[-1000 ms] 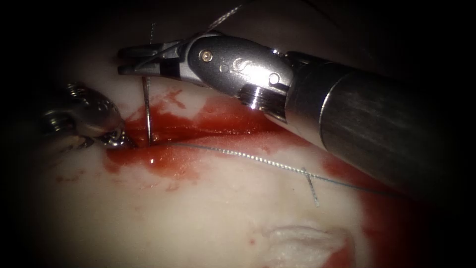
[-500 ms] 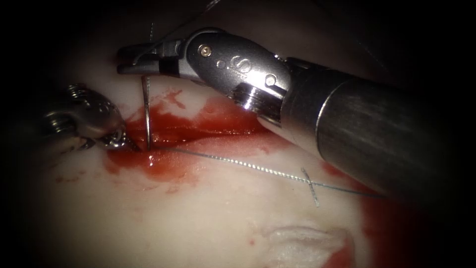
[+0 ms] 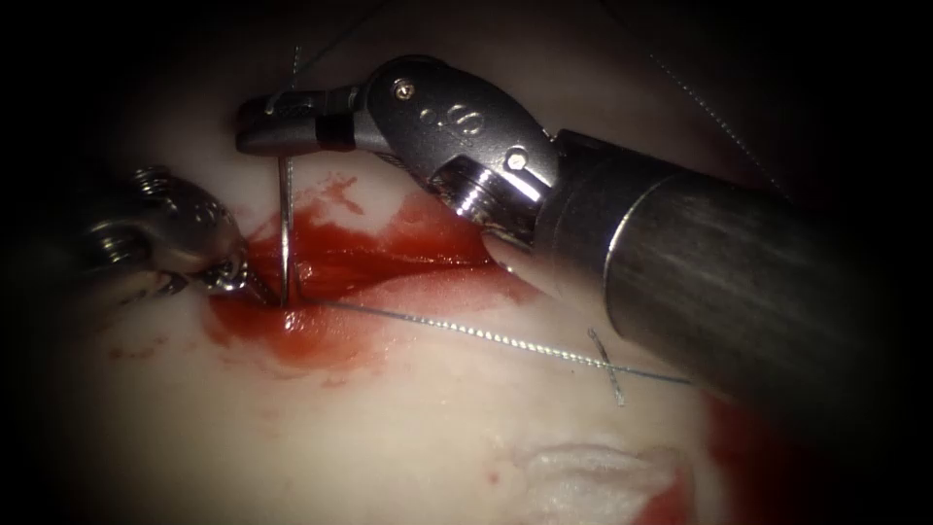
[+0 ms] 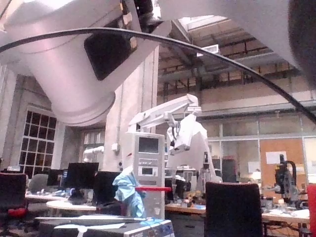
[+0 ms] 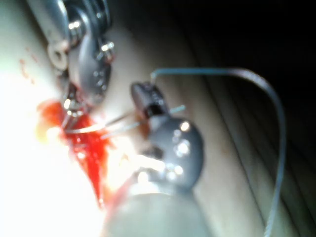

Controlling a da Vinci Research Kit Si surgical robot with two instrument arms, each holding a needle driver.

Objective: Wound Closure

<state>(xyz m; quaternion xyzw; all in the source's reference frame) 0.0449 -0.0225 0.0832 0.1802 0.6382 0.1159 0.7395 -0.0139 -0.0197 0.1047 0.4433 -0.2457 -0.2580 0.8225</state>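
Right fingers (image 3: 255, 124) pinching needle (image 3: 285, 233), tip in cut (image 3: 389, 261); left fingers' (image 3: 233, 277) state unclear; "S" on right tool.

The needle (image 3: 285, 228) stands in the cut (image 3: 389, 267), between left hand (image 3: 238, 280) and right hand (image 3: 267, 122).

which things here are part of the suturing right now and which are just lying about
In use:
- needle, held near its upper end by the right tool, other end in the tissue at the cut
- left tool, tip at the cut's left end beside the needle
- thread running from the cut to the right

Lying about:
- cut thread end
- red fluid
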